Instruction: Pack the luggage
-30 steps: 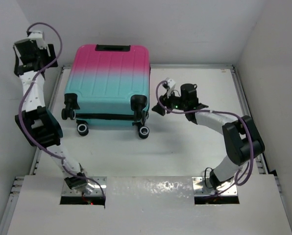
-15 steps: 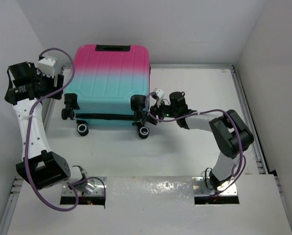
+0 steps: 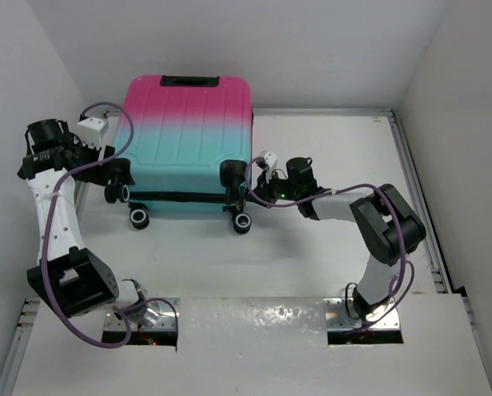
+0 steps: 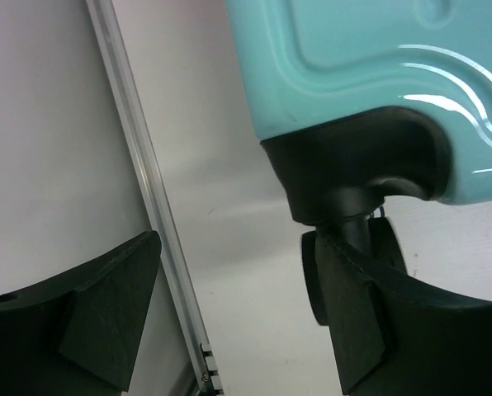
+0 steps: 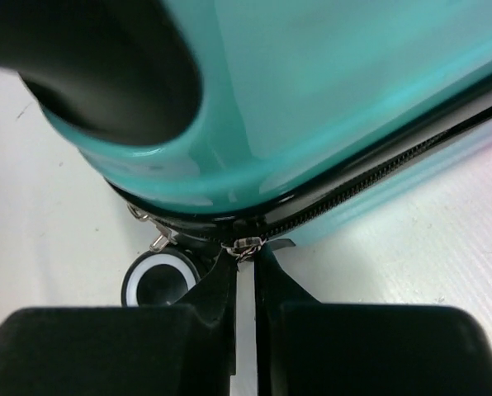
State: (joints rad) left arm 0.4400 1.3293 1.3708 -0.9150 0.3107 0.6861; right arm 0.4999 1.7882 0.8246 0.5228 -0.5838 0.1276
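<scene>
White desk (image 3: 328, 247), closed luggage (image 3: 184, 124): the right gripper (image 5: 246, 257) has just clamped on the zipper pull (image 5: 244, 245). The left gripper (image 4: 234, 256), jaws apart, has dropped beside a wheel (image 3: 116, 191). Unzipping seems next.

The luggage (image 3: 184, 140) has a hard plastic shell, smooth and glossy, with bright highlights along its ribs. Its wheel housing (image 4: 353, 165) is dull black plastic. The zip pull (image 5: 244, 245) looks like shiny metal. The left claw (image 4: 238, 297) has matt, faintly grainy black fingers (image 4: 106, 305). The surface (image 3: 312, 247) is matt white, edged by a brushed metal rail (image 4: 143, 190).
</scene>
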